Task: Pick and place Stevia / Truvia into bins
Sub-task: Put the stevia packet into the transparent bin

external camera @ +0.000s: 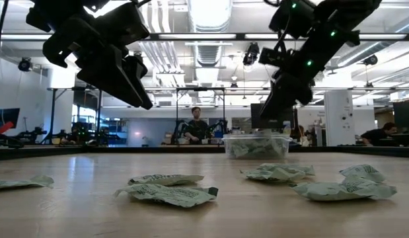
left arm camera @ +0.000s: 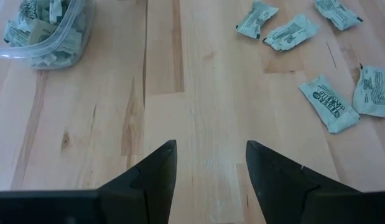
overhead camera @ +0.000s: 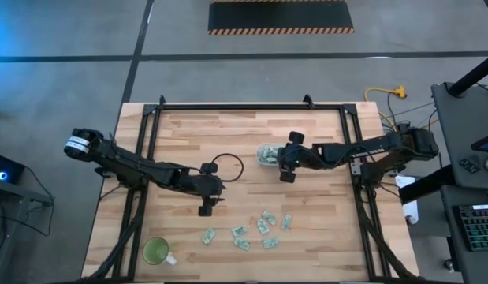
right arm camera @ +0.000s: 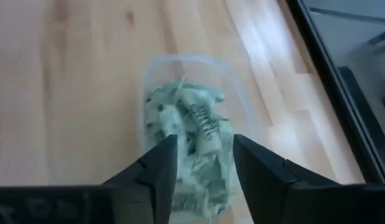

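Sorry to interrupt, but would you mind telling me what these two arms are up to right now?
They are sorting sweetener sachets into a clear tub. The right claw hangs open just over the tub, which already holds a pile of sachets, and nothing shows between its fingers. The left claw is open and empty over bare wood. About seven loose sachets lie near the front edge, beside a green cup.

In the right wrist view, the clear plastic round-cornered tub [right arm camera: 192, 124] of pale green sachets [right arm camera: 201, 115] is blurred, its near end hidden behind dark fingers [right arm camera: 158, 171].
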`<state>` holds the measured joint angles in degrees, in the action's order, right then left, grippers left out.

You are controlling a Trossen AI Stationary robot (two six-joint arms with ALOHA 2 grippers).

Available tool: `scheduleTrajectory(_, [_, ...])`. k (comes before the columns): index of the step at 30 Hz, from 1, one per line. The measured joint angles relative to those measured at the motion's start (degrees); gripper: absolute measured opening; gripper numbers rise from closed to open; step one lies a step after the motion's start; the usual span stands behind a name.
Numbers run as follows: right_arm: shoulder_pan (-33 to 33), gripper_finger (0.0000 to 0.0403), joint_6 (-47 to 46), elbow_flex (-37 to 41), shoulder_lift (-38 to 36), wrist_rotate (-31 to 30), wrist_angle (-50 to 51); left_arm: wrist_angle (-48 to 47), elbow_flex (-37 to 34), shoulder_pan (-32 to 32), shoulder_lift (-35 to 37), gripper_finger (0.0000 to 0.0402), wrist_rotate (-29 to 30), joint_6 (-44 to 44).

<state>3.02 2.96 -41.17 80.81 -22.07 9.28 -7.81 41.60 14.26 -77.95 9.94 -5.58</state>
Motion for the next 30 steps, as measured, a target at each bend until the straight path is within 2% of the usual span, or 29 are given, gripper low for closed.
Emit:
scheduleTrajectory(4, [-2.21,0.0155,-0.03,0.04,-3.65,5.31,3.28,-0.01,-0.02,0.00,0.00,0.0176,0.01,0.00])
scheduleTrajectory(9, [-5.94,0.0151,-2.63,0.84,-6.47,21.74,3.78,0.04,-0.03,0.00,0.00,0.0176,0.01,0.00])
scheduleTrajectory(12, [-9.59,0.0145,-5.88,1.11,-5.88,27.95,3.37,0.10,-0.13,0.00,-0.02,0.0176,0.01,0.02])
scheduleTrajectory(20, [-20.60,0.0132,-13.28,1.22,0.50,28.52,3.24,1.68,-0.74,0.00,-0.02,0.0176,0.23,0.02])
scheduleTrajectory(30, [-25.03,0.0117,-16.94,1.22,7.30,26.79,0.23,3.38,-0.81,0.00,-0.02,0.0176,0.45,0.22])
